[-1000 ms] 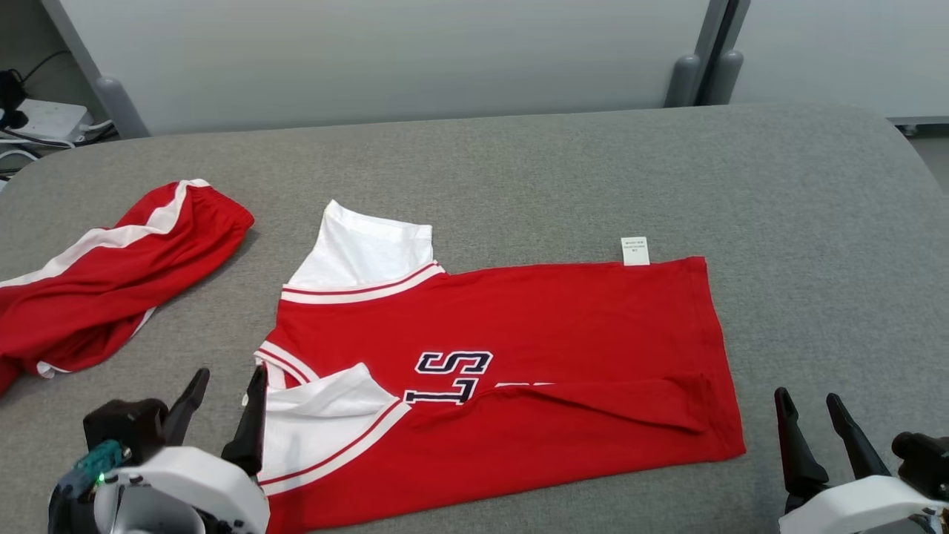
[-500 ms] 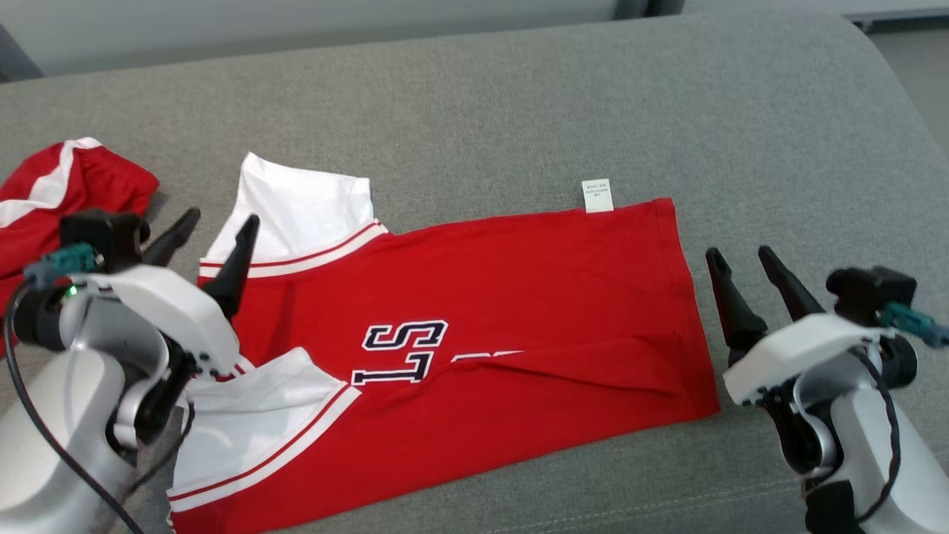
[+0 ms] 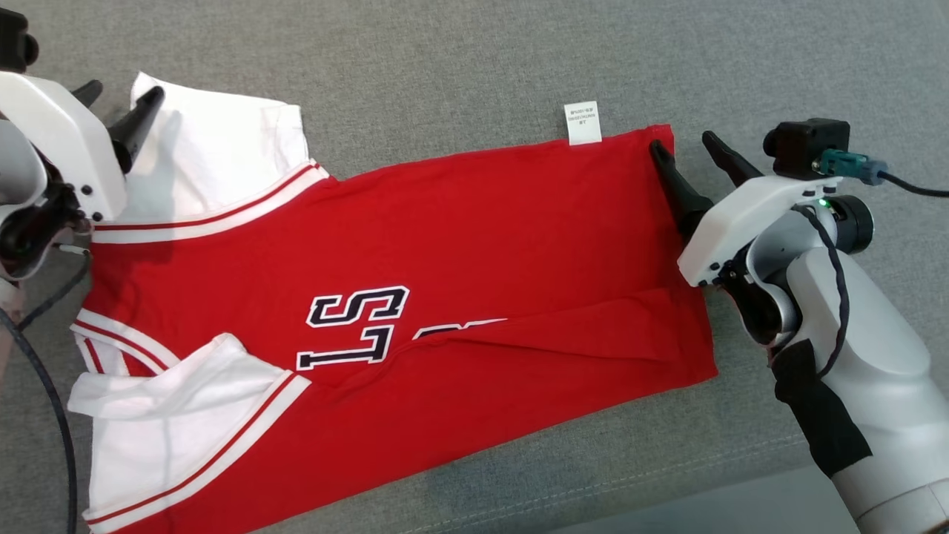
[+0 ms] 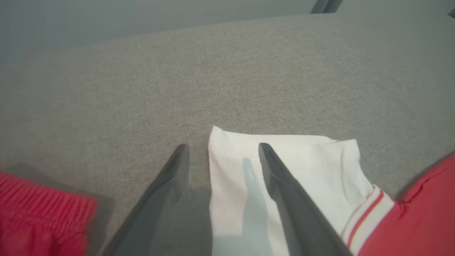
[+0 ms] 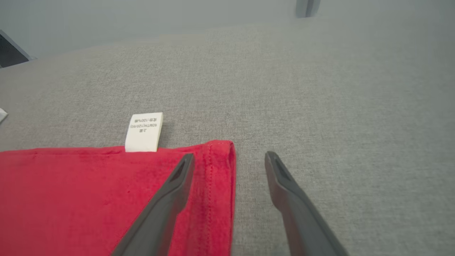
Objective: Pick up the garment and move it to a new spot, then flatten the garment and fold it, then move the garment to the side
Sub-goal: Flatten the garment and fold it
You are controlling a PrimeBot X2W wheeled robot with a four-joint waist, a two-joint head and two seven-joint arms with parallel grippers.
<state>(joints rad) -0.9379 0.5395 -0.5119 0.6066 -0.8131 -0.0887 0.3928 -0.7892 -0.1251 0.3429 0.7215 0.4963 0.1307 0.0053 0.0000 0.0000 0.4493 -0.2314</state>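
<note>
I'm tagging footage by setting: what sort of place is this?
Probably a lab or test workspace: a grey fabric-covered work surface, a red-and-white jersey spread on it, and plain grey partition panels behind.

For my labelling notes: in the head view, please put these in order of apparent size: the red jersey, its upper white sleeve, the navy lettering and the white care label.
1. red jersey
2. upper white sleeve
3. navy lettering, partly hidden by a fold
4. white care label
</note>
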